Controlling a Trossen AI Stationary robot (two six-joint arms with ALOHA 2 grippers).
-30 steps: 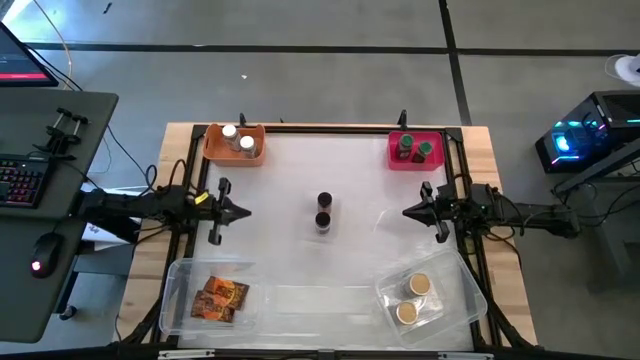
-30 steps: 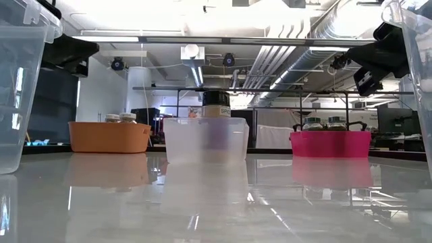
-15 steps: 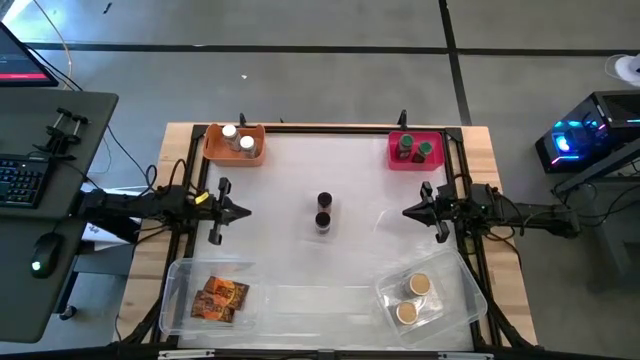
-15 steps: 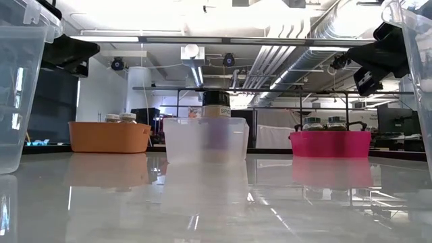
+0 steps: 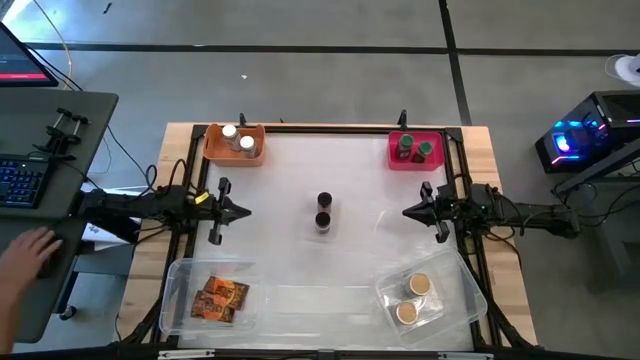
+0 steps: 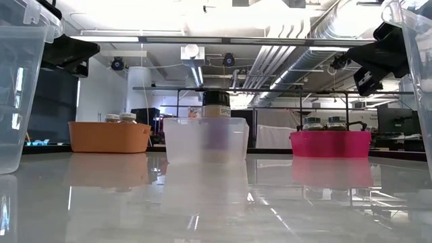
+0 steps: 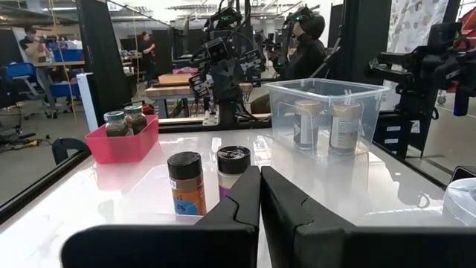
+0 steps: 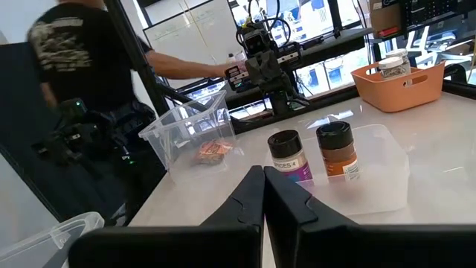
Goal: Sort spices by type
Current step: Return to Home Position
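The left jaws and right jaws were pressed together, empty, at opposite worktop [image 5: 290,170] edges. Two black-lidded jars [image 5: 323,211] stood at centre; orange packets [image 5: 220,298] lay in the left clear tray [image 5: 178,275].

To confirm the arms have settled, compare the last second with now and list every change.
A person's hand has come in over the desk left of the table. The left end effector and right end effector, both shut, stayed at the table's sides; nothing on it moved.
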